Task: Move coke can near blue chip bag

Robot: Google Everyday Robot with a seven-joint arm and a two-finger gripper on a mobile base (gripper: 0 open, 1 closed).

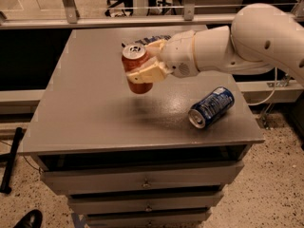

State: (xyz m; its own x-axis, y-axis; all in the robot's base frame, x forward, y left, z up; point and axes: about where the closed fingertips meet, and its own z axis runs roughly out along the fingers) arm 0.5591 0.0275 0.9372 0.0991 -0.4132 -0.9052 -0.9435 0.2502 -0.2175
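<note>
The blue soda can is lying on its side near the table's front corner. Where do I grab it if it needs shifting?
Take the blue soda can at mid-body from above, fingers straddling its round sides, since it lies on its side with the top facing front-left. The gripper, raised above the table, is shut on the coke can.

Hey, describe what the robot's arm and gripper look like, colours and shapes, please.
The arm is glossy white, made of thick rounded segments, with a small dark dot on the largest shell. It narrows to a bulbous white wrist. The gripper, above the grey table, has two flat cream fingers. No cables or lettering show on it.
</note>
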